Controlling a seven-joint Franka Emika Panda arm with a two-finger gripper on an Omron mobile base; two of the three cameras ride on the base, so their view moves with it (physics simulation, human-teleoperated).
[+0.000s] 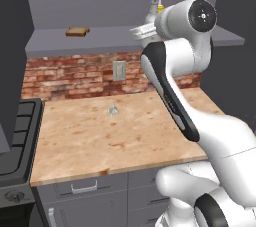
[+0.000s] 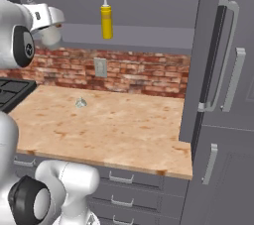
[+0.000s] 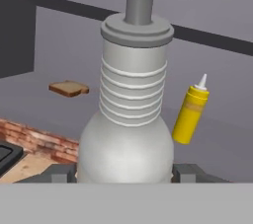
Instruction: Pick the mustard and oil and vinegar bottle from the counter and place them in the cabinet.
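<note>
Grey-walled simulated kitchen, red brick backsplash above a wide light-brown wood-grain table (image 2: pixel 119 130) with reddish blotches, long grey open cabinet shelf (image 1: pixel 60 41) running above the brick. Pale grey-white pear-shaped oil and vinegar bottle (image 3: pixel 127 119) sitting right in front of the hand camera, bulbous base low between the two dark fingertips (image 3: pixel 184 172), ribbed neck and narrow spout rising away from the hand, so long axis roughly in line with the hand's own upward direction. Hand (image 3: pixel 123 173) partly closed and apparently pinching that bulbous base, one finger on either side; contact itself hidden at the frame's bottom edge, so grip judged, not confirmed. Small yellow cylindrical mustard squeeze bottle (image 2: pixel 106 19) with pale pointed nozzle already upright on the cabinet shelf, beyond the hand and off to its right, near but apart from the carried bottle. Brown slice of toast (image 3: pixel 69 88) further off on the same shelf, to the hand's left. Tiny clear glassy object (image 1: pixel 113 111) alone on the table, far below the hand. White arm raised high, elbow bent, wrist level with the shelf, hand reaching forward over its front edge. Next, probably: push further in, lower the base onto bare shelf beside the mustard, then release. Risk: knocking the yellow bottle over.
</note>
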